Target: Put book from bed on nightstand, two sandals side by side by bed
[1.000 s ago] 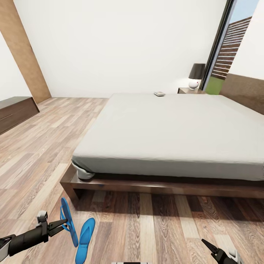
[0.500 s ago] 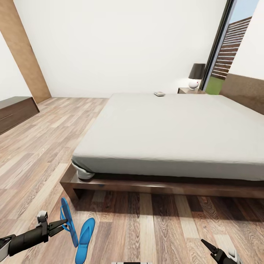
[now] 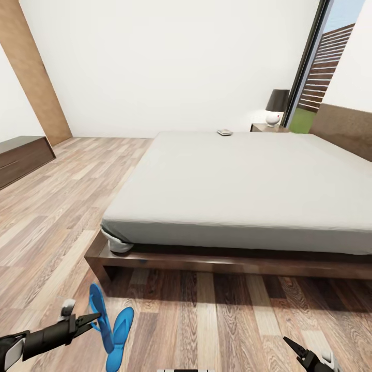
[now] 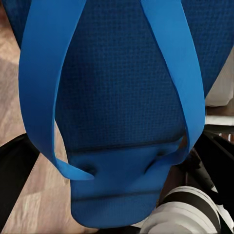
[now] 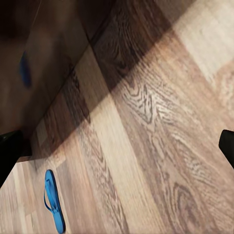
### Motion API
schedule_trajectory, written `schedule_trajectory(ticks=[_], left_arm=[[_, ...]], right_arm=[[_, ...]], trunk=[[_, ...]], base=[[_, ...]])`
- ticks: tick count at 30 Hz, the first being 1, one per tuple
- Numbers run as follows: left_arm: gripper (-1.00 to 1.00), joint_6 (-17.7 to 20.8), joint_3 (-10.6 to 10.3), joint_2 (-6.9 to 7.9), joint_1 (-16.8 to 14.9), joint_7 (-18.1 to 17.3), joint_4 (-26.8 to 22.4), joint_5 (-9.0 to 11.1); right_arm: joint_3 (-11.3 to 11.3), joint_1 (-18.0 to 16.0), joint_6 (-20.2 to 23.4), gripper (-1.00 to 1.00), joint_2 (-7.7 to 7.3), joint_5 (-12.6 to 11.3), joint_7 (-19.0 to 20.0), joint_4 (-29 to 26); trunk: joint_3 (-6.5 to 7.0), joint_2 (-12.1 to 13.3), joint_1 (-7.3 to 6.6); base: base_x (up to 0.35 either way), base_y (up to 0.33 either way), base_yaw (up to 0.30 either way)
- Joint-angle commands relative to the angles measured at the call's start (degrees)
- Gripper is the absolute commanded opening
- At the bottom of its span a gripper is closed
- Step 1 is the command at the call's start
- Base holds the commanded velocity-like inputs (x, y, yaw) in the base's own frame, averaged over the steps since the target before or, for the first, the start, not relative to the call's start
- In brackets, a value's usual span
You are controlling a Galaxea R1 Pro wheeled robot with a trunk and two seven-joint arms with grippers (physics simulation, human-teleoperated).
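Left gripper [image 3: 94, 319] is clamped on 1 sandal [image 3: 99, 316], held on edge just above the floor [image 3: 51, 227] beside the other sandal [image 3: 120, 330]. Right gripper [image 3: 295, 349] hangs spread wide. The book [image 3: 225, 132] lies on the bed [image 3: 232, 181], at its far edge

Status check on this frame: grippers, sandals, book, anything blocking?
Left gripper shut on held sandal, tilted above floor. Second sandal flat beside it. Right gripper open, empty. Book on bed. Nothing blocking.
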Motion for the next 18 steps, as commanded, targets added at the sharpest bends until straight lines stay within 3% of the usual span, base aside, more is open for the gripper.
schedule_trajectory(ticks=[1,18], left_arm=[[-1.0,0.59,-0.13,-0.1,-0.03,0.31,0.0,0.35],[-1.0,0.6,-0.15,-3.08,-0.03,1.66,-0.61,0.04]], right_arm=[[0.38,-0.09,0.54,1.0,0.0,-0.62,0.34,0.18],[0.17,-0.09,0.64,1.0,-0.37,-1.29,0.4,0.18]], trunk=[[-0.05,-0.02,-0.01],[-0.05,-0.02,-0.01]], base=[[0.0,0.0,0.0],[0.0,0.0,0.0]])
